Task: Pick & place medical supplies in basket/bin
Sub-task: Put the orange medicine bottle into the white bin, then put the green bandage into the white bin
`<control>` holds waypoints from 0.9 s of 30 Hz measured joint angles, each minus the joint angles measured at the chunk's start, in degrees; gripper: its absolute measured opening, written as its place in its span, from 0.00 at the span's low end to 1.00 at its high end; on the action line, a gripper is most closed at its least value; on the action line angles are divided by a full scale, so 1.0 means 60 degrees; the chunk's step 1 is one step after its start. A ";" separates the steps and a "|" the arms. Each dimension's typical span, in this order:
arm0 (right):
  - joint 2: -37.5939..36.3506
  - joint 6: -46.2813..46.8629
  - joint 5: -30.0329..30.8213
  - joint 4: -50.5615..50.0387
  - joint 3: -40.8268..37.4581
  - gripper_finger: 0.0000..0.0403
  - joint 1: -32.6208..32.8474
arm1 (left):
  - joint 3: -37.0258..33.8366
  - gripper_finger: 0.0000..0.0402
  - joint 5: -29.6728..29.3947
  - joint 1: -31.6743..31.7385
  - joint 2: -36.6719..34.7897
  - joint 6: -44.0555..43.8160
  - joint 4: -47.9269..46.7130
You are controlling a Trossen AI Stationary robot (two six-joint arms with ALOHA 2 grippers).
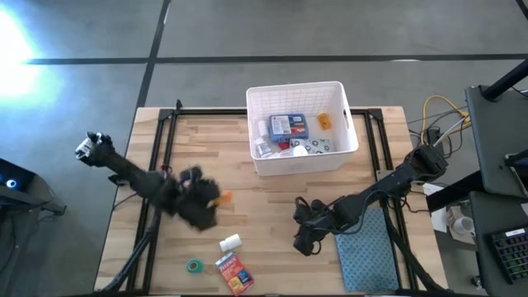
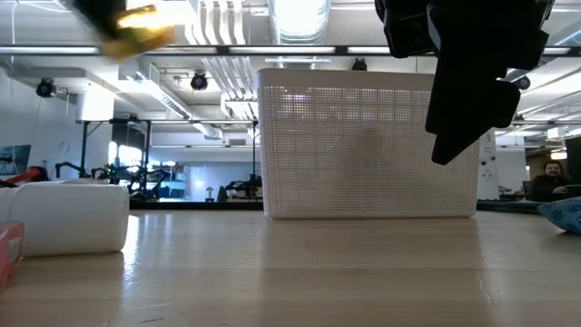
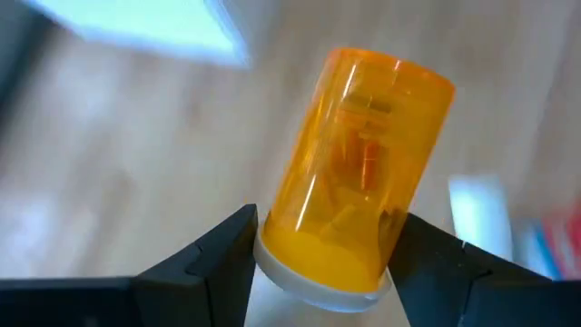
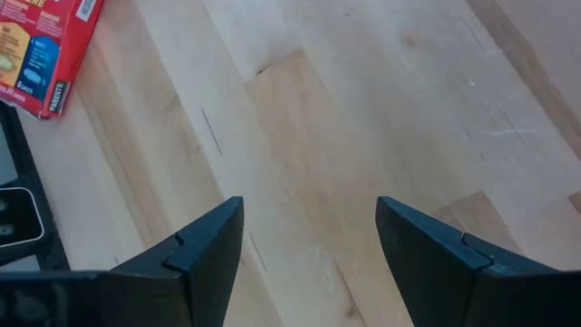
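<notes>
Bottle, orange [image 3: 363, 173], sat clamped between the left gripper [image 3: 322, 250] fingers at its white cap end, body projecting free. Judged light, rigid, smooth plastic; a grip at the cap rim looked liable to slip or pivot, mid-body safer. High view placed it at lower left of frame, lifted over the table [image 1: 272, 214]. Right gripper [image 4: 309, 232] hung empty, fingers spread, lower centre. Red box [image 1: 233, 272], white bottle [image 1: 230, 242] and green tape roll [image 1: 194, 266] lay near the bottom edge. Farther up, the basket [image 1: 346, 107] already held several supplies. Only the wrist view showed the contact; the low view showed the basket's slotted wall, not its contents.
</notes>
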 joint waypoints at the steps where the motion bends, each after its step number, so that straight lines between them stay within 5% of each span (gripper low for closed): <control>1: 0.0000 0.0000 -0.0003 -0.0007 0.0000 0.60 -0.0002 | 0.0369 0.50 -0.0250 0.0478 0.0000 0.0548 0.0176; 7: 0.0000 -0.0047 -0.0157 -0.0005 0.0000 0.60 0.0004 | 0.2109 0.50 -0.0639 0.3631 0.0047 0.5481 0.3304; 11: 0.0000 0.0087 -0.0146 0.0000 0.0000 0.60 -0.0004 | 0.2251 0.50 0.0683 0.5997 0.0167 0.7859 0.5878; 17: 0.0000 0.0546 -0.0141 0.0084 0.0000 0.60 0.0000 | 0.2128 0.50 0.3055 0.8358 0.1383 0.8018 0.6406; 27: 0.0000 0.1387 -0.0153 0.0165 0.0004 0.60 0.0000 | 0.3992 0.68 0.4046 0.8269 0.3753 0.7883 0.5201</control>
